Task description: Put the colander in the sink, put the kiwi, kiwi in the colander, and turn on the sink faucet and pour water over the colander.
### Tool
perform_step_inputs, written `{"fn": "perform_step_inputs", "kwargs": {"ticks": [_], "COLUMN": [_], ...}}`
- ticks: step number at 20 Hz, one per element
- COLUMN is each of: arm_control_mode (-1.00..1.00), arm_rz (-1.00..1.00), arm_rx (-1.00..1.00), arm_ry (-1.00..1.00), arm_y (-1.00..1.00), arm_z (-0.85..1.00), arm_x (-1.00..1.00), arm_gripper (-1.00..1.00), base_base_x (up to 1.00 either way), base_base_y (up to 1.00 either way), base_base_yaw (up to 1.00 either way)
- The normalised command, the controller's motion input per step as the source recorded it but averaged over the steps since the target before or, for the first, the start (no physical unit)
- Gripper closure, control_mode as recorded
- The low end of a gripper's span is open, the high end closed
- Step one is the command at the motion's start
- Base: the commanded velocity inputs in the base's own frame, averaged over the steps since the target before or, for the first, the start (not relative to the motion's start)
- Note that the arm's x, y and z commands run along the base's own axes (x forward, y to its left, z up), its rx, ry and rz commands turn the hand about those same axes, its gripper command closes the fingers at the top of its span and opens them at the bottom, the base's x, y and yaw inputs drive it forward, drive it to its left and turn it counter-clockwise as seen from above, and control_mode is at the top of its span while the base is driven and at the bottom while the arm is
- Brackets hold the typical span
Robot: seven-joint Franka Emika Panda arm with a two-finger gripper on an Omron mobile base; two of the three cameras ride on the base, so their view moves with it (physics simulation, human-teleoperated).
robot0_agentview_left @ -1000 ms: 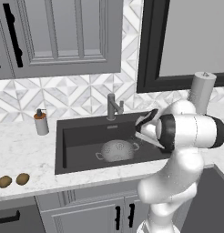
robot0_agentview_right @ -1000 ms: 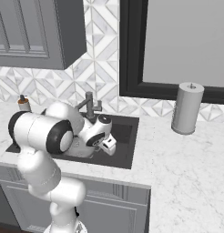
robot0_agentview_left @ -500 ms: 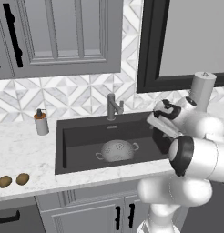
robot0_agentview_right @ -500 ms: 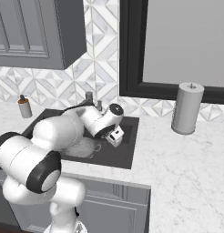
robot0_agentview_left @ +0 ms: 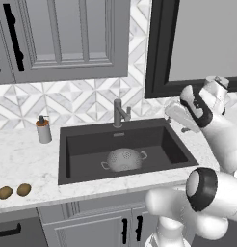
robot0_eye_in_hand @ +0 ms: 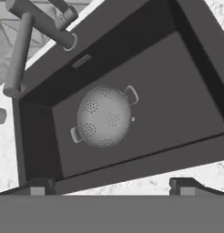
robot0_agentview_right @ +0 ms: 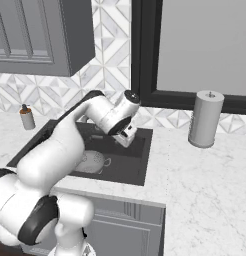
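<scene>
1. The colander (robot0_agentview_left: 124, 159) sits on the floor of the sink (robot0_agentview_left: 176, 152), near the middle, dome side up so it looks upside down, with its two loop handles out to the sides.
2. The faucet (robot0_agentview_left: 119, 113) stands on the bench (robot0_agentview_left: 24, 159) at the back edge of the sink, its spout reaching over the basin.
3. Two kiwis (robot0_agentview_left: 14, 191) lie side by side near the bench's front left edge, well apart from the sink.
4. A soap bottle (robot0_agentview_left: 43, 130) stands left of the sink, near the back wall.
5. The end effector (robot0_eye_in_hand: 114, 184) hangs above the sink's right side, fingers spread wide and empty.
6. A paper towel roll (robot0_agentview_right: 206, 119) stands on the bench right of the sink.
</scene>
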Motion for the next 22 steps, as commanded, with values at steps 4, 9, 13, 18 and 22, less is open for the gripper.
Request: {"fn": "perform_step_inputs", "kwargs": {"ticks": [4,9,13,18,22], "arm_control_mode": [-1.00,-1.00,-1.00,-1.00,-1.00], "arm_rz": [0.23,0.26,0.27,0.24,0.12], "arm_rx": [-0.08,-0.16,-0.22,-0.19,-0.11], "arm_ry": [0.00,-0.09,-0.09,-0.01,0.00], "arm_y": [0.81,1.00,1.00,1.00,1.00], "arm_z": [1.00,0.85,0.40,0.00,-0.23], "arm_x": [-1.00,-1.00,-0.96,-0.67,-0.32], "arm_gripper": [-1.00,-1.00,-1.00,-1.00,-1.00], "base_base_x": [0.00,0.00,0.00,0.00,0.00], "base_base_y": [0.00,0.00,0.00,0.00,0.00], "base_base_yaw": [0.00,0.00,0.00,0.00,0.00]}}
